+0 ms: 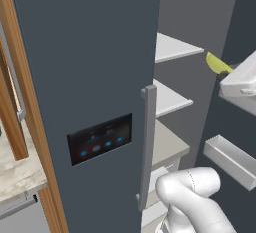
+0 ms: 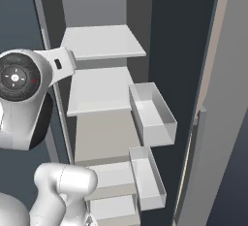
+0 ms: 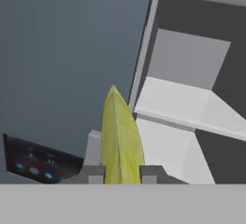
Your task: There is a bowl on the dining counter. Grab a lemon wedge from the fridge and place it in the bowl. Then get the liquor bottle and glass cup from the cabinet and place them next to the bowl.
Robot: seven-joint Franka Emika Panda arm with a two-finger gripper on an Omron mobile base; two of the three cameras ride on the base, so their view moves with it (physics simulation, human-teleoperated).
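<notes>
The gripper (image 3: 123, 174) is nearly closed, pinching the lemon wedge (image 3: 120, 139), a smooth yellow pointed sliver, just outside the open slate-grey fridge (image 1: 90, 77), level with its flat white upper shelves (image 3: 192, 105).

One lemon wedge (image 3: 120, 141), one fridge (image 1: 90, 77), two door bins (image 2: 152, 113).

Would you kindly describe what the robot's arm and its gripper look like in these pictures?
The arm is glossy white with rounded, tube-like links and dark bands at the joints. One joint ends in a round dark cap bearing small white, blue and red marks. The gripper shows two small, blocky dark grey fingertips. No loose cables are visible.
</notes>
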